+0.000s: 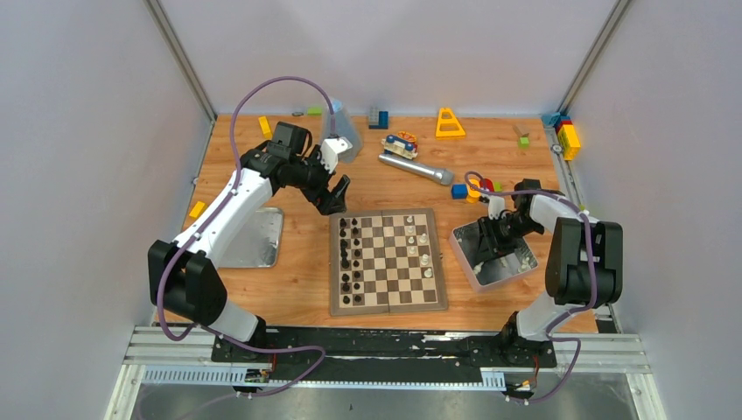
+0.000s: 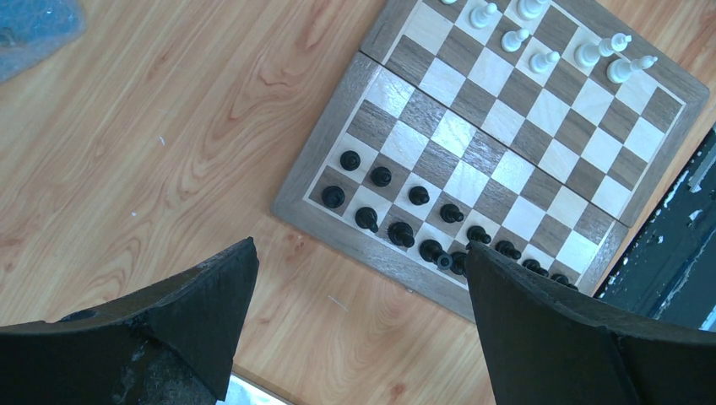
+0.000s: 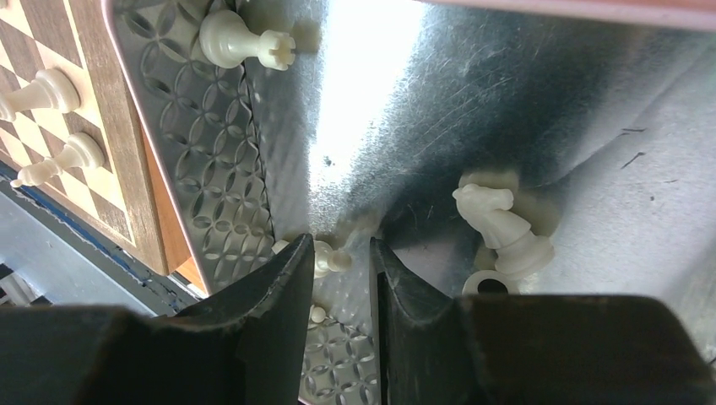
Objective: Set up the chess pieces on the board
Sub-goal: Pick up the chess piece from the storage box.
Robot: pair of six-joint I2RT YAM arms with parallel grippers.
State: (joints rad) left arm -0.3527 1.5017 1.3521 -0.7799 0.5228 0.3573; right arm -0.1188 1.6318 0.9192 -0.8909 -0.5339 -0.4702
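Observation:
The board (image 1: 388,261) lies in the middle of the table, with black pieces (image 1: 348,258) in its two left columns and a few white chess pieces (image 1: 423,249) on its right side. My left gripper (image 1: 337,194) hangs wide open and empty over the board's far left corner. In the left wrist view it (image 2: 361,270) is above bare wood beside the board (image 2: 507,126). My right gripper (image 1: 493,249) is down inside the metal tin (image 1: 516,271). Its jaws (image 3: 338,261) stand narrowly apart, with a white pawn (image 3: 325,256) lying at the left fingertip. A white knight (image 3: 502,224) lies to the right.
Another white piece (image 3: 241,40) lies against the tin's patterned wall. A flat metal lid (image 1: 258,236) lies left of the board under the left arm. A silver cylinder (image 1: 416,166), a yellow triangle (image 1: 450,122) and coloured blocks (image 1: 567,136) lie along the back.

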